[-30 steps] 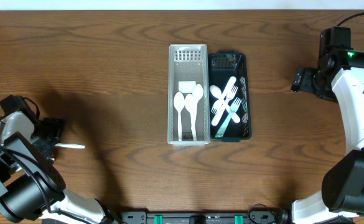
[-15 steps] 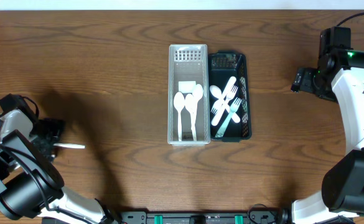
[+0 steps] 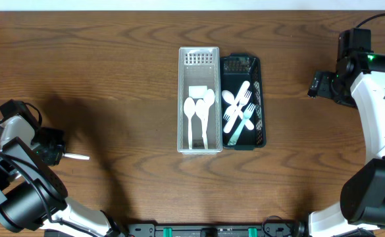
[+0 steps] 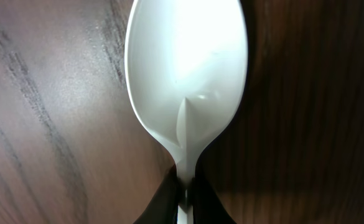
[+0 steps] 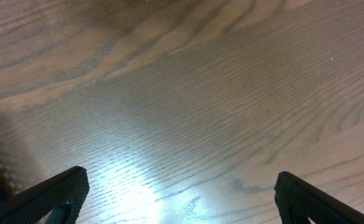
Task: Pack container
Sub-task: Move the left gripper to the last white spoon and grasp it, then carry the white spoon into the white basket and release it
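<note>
A white plastic spoon (image 4: 185,68) lies on the wooden table at the far left, bowl side showing large in the left wrist view. My left gripper (image 4: 183,194) is shut on its thin handle. From overhead only the handle end of that spoon (image 3: 79,156) sticks out to the right of my left gripper (image 3: 55,153). In the middle of the table a white slotted container (image 3: 181,99) holds white spoons (image 3: 197,115), and a dark container (image 3: 260,99) beside it holds pale forks (image 3: 239,105). At the far right my right gripper (image 3: 316,85) (image 5: 178,199) is open over bare wood.
The two containers stand side by side, touching, at the table's centre. Bare wood (image 3: 113,85) lies between my left arm and the containers. The right arm's body (image 3: 376,112) runs down the right edge.
My left gripper has shut on the spoon's handle and shifted slightly left and toward the front edge with it. The right arm has not moved.
</note>
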`<state>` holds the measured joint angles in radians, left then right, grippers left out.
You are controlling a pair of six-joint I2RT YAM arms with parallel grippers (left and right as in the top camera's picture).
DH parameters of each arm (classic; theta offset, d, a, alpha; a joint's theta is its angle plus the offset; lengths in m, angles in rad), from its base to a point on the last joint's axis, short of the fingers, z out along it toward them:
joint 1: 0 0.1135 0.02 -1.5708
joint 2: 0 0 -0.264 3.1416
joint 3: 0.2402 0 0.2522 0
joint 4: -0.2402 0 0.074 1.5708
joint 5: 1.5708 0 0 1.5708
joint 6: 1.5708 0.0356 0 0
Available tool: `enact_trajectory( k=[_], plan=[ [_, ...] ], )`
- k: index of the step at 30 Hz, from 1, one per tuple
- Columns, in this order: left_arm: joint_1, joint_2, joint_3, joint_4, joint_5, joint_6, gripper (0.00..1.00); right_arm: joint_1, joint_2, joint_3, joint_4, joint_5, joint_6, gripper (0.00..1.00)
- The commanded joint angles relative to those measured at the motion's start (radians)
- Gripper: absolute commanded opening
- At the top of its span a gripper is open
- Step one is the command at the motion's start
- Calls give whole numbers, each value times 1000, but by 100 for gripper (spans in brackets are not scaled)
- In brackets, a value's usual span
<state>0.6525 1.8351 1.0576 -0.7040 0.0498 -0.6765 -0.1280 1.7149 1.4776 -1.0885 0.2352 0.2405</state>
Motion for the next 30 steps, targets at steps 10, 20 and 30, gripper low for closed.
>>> enact_trajectory(
  k=[10,20,30],
  plan=[
    [-85,-37,43,-103,-59,182,6,-6,0,-2,5,0,-10,99],
    [-527,-320,250,-148,-99,353,6,-6,0,-2,14,-8,-10,99],
    [-1020,-326,403,-106,-99,418,6,-6,0,-2,14,-17,-10,99]
  ],
)
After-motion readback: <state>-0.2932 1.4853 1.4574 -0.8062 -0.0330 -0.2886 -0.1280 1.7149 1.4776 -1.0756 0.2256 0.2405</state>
